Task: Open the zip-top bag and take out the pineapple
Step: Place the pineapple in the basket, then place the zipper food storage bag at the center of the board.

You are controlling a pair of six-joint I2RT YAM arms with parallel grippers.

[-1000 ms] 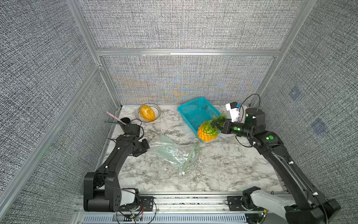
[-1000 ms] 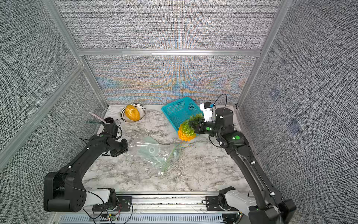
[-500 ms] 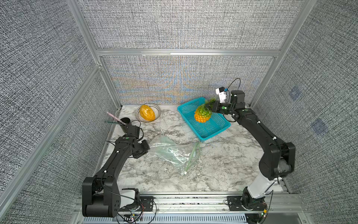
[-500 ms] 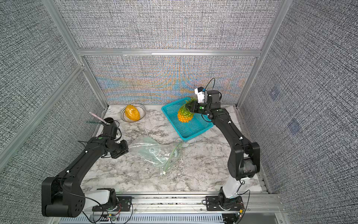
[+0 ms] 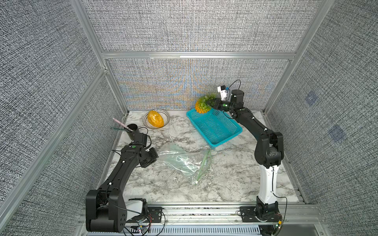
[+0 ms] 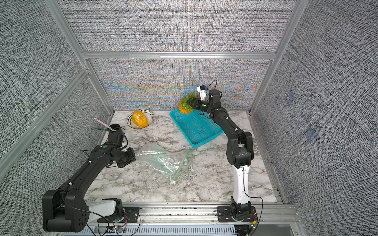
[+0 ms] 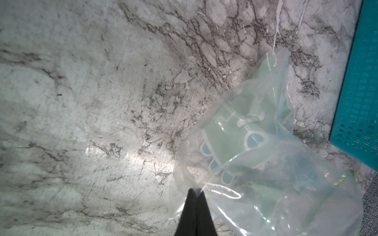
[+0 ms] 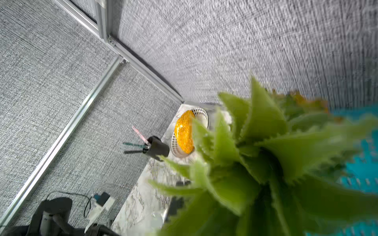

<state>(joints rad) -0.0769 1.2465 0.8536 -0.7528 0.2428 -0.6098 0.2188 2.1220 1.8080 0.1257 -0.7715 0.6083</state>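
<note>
Pineapple (image 5: pixel 201 106): out of the bag (image 5: pixel 180 161), in the air over the far corner of the basket (image 5: pixel 214 127), tipped sideways; whether it touches the rim, cannot tell.
Right gripper (image 5: pixel 210 102): jaws clamped on the pineapple's green crown.
Left gripper (image 7: pixel 195 193): jaws pinched together on a fold at the bag's edge, low over the table (image 5: pixel 173 192).
Bag: limp, crumpled, mid-table; green zip strip on the side toward the right arm, just short of the basket's near corner.
Bowl (image 5: pixel 166 116): far left of the table, an oval fruit (image 5: pixel 155 119) in it.
Cup (image 5: pixel 132 130): black, near the bowl, thin sticks poking out.
</note>
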